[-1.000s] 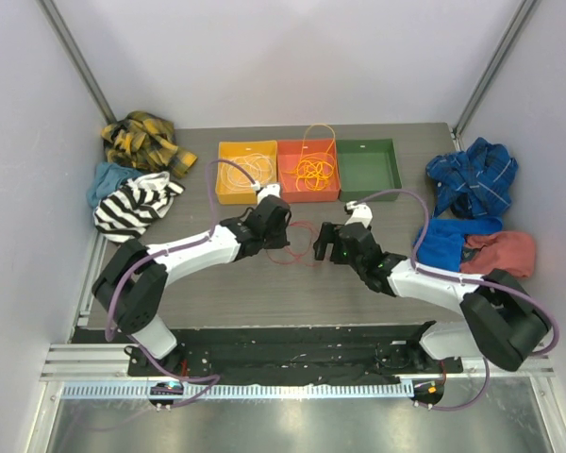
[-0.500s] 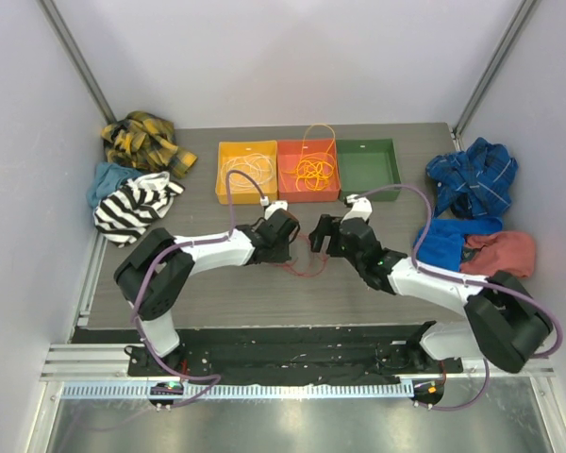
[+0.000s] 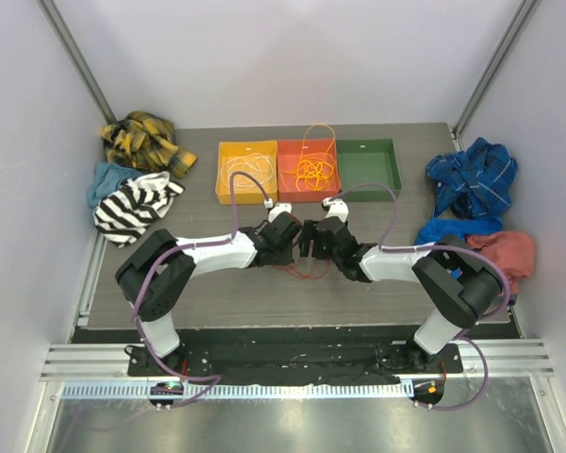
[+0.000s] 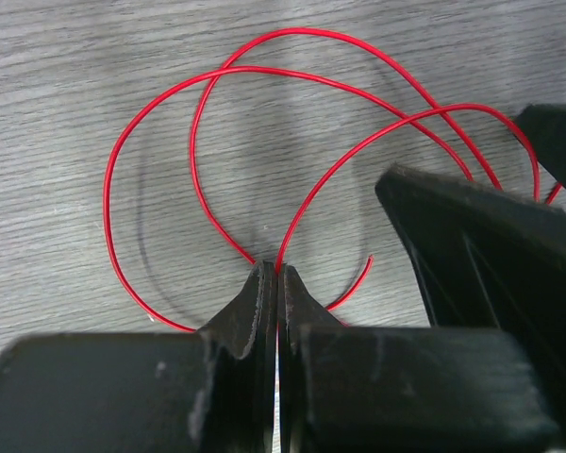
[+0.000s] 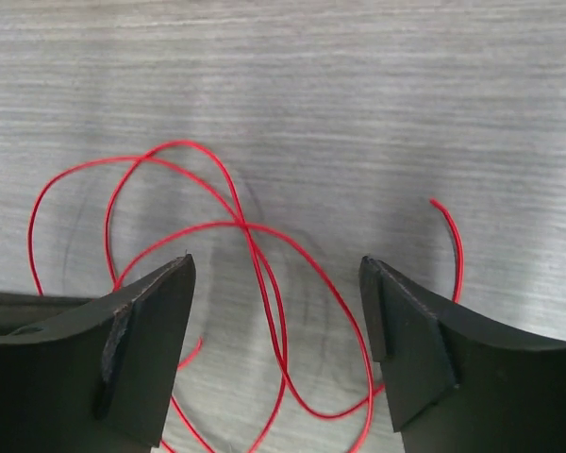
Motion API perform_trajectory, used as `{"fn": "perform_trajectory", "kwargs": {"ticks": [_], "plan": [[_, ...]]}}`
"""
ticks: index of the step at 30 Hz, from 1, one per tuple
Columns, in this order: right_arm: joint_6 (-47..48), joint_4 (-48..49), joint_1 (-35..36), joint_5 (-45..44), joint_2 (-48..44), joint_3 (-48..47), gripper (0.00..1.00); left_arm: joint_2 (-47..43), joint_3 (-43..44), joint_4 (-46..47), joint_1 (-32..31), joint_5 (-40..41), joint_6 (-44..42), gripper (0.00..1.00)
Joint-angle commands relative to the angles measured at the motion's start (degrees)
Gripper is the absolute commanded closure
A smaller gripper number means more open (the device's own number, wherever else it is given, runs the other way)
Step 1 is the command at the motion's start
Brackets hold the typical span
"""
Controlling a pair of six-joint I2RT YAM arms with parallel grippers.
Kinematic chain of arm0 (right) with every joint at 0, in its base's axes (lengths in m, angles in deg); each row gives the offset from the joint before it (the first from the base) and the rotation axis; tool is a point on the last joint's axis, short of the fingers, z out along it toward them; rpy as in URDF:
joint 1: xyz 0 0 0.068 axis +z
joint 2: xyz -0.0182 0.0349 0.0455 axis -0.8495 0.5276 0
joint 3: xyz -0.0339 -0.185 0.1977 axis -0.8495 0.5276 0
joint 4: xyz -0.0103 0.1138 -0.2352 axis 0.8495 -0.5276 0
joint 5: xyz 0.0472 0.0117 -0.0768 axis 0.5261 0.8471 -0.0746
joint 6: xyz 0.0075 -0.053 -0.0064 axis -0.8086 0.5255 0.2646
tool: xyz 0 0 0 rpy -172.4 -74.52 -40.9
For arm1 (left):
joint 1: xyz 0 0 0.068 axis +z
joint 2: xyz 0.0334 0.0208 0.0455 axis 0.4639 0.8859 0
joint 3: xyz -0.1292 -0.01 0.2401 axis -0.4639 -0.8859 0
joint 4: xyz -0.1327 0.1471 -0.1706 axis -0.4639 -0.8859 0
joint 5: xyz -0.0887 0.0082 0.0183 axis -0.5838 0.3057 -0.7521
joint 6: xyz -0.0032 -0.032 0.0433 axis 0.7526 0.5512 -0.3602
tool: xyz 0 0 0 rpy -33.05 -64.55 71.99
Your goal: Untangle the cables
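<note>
A thin red cable (image 3: 302, 271) lies in loose loops on the grey table (image 3: 208, 293), between the two grippers. My left gripper (image 3: 285, 243) is shut on it; in the left wrist view the red cable (image 4: 107, 193) runs out from between the closed fingertips of that gripper (image 4: 276, 271). My right gripper (image 3: 311, 240) faces it closely. It stands open (image 5: 276, 274) low over the red cable's crossing loops (image 5: 243, 225), which lie between its fingers untouched. An orange cable (image 3: 313, 171) sits coiled in the orange bin (image 3: 285, 185). A white cable (image 3: 246, 170) lies in the yellow bin (image 3: 223, 189).
A green bin (image 3: 366, 168) stands right of the orange one. Clothes are heaped at the left: a yellow plaid piece (image 3: 143, 140) and a striped one (image 3: 132, 206). Blue cloths (image 3: 470, 176) and a red cloth (image 3: 502, 251) lie at the right.
My right gripper has swung left until it nearly meets the left gripper, and its jaws have narrowed slightly. The left gripper moved down, still holding the red cable.
</note>
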Motion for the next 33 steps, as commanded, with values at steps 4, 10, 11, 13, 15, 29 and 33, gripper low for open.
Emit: {"fn": "perform_trajectory", "kwargs": {"ticks": [4,10,11,13,15,29,33], "plan": [[0.39,-5.87,1.48,-0.73,2.50,-1.57,0.40,-3.36,1.11,-2.30,-0.64,3.16,0.70,1.00],[2.41,-15.88,4.03,-7.23,3.64,-6.31,0.64,-7.40,0.06,-3.44,-0.64,5.63,-0.45,1.00],[2.42,-17.37,4.12,-7.32,4.17,-6.93,0.70,-7.67,0.06,-3.62,-0.64,5.63,-0.36,1.00],[2.50,-20.97,4.12,-7.59,5.05,-8.86,0.91,-8.28,0.23,-4.50,-0.64,5.54,-0.10,0.99],[2.24,-22.30,4.03,-7.94,5.32,-9.74,0.99,-9.77,0.06,-4.85,-0.64,5.45,0.52,0.86],[9.36,-31.35,2.89,-19.10,-15.52,-28.51,0.99,-34.72,-3.10,-18.65,-0.29,21.18,1.40,0.00],[12.86,-33.64,1.31,-20.76,-14.29,-38.91,0.99,-41.58,-7.92,-18.04,-0.21,19.17,2.28,0.00]]}}
